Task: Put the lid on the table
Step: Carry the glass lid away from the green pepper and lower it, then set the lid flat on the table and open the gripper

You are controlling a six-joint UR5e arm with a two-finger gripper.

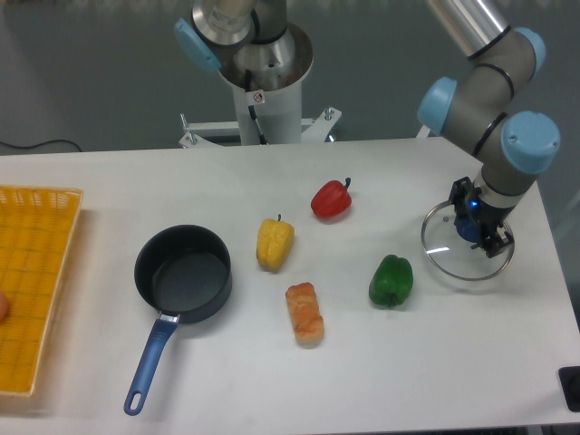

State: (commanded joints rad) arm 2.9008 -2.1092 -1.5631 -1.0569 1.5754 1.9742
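Lid (453, 256) hangs by its blue knob, clenched in the tool (479, 232), low over the tabletop (362, 362) right of the green pepper (391, 281), positioned for setting down.

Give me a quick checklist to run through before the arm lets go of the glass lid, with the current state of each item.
1. Gripper shut on the blue knob of the lid: ok.
2. Lid over bare table, not over the saucepan: ok.
3. Lid apart from the green pepper: ok, a gap shows between them.
4. Lid inside the table's right edge: ok, white surface shows beyond the rim.
5. Lid rim resting flat on the table: cannot tell from this single view.
6. Red pepper out of the drop spot: ok.
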